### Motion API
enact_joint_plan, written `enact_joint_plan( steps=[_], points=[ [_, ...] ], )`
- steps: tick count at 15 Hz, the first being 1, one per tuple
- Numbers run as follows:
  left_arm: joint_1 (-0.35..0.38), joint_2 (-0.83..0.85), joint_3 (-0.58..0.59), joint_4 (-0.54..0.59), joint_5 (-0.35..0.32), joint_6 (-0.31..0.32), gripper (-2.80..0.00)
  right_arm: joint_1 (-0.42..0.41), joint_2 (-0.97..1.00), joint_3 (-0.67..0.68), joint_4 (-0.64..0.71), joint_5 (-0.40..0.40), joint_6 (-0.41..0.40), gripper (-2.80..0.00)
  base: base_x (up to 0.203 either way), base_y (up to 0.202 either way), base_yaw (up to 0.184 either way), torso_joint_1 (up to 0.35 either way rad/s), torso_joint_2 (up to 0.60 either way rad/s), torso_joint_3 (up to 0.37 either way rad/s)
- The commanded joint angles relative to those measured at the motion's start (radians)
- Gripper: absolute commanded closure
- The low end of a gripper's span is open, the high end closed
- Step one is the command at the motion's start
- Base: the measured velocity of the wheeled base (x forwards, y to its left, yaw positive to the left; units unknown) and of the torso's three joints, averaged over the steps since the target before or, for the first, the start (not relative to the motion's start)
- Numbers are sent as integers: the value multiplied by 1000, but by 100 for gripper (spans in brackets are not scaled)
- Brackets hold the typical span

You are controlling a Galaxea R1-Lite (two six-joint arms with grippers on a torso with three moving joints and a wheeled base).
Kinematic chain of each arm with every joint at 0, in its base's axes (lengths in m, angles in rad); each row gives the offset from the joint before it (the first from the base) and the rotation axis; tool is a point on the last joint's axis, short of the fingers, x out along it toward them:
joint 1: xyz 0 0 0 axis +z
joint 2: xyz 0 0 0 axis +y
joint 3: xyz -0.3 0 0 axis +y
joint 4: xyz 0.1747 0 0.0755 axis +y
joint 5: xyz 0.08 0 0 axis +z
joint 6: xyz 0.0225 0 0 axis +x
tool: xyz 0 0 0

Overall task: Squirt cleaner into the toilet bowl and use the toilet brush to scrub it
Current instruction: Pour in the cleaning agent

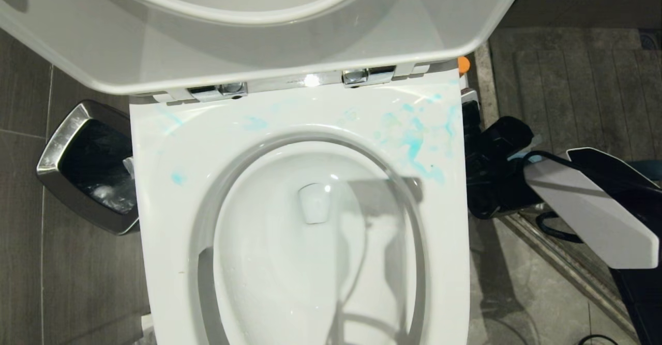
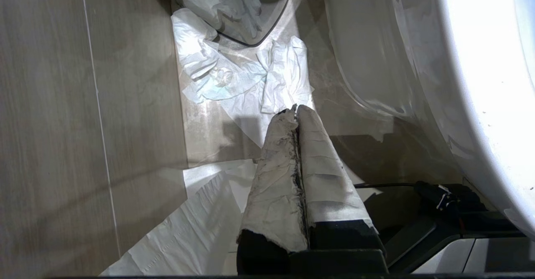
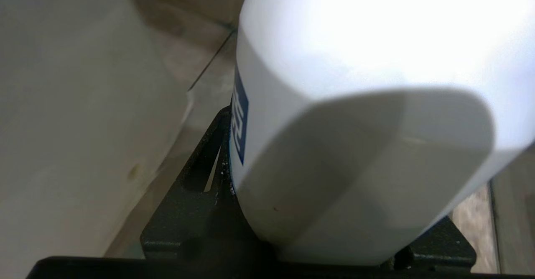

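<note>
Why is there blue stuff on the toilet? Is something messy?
Yes. Teal-blue smears lie on the toilet's flat rim, mostly at its right rear, not inside the toilet bowl. Crumpled paper also lies on the floor beside the waste bin.

No text can be read anywhere; the cleaner (image 3: 376,116) carries a blue label (image 3: 239,122) with white characters, seen edge-on and not legible.

Glossy white ceramic is seen on the toilet bowl (image 1: 310,262), polished steel on the waste bin (image 1: 64,143) rim. The cleaner (image 3: 355,103) is smooth white plastic. Crumpled paper (image 2: 234,74) lies on matt floor tiles (image 2: 50,124).
</note>
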Motion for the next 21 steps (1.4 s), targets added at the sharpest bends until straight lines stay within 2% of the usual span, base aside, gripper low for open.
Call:
enact_joint_plan(
  steps=[1,5,8,10,13,16,19,21],
  points=[
    [0,1,0,0,0,0,0,12,-151,190,-9,-6,-4,0,0,0,0,0,0,0],
    [0,1,0,0,0,0,0,51,-379,492,-10,-141,-5,0,0,0,0,0,0,0],
    [0,1,0,0,0,0,0,78,-510,620,-9,-228,-5,0,0,0,0,0,0,0],
    [0,1,0,0,0,0,0,96,-578,656,-3,-277,-7,0,0,0,0,0,0,0],
    [0,1,0,0,0,0,0,129,-699,681,53,-310,-11,0,0,0,0,0,0,0],
    [0,1,0,0,0,0,0,194,-860,696,210,-372,-12,0,0,0,0,0,0,0],
    [0,1,0,0,0,0,0,223,-984,694,376,-434,-14,0,0,0,0,0,0,0],
    [0,1,0,0,0,0,0,253,-1009,692,412,-528,-16,0,0,0,0,0,0,0]
  ],
)
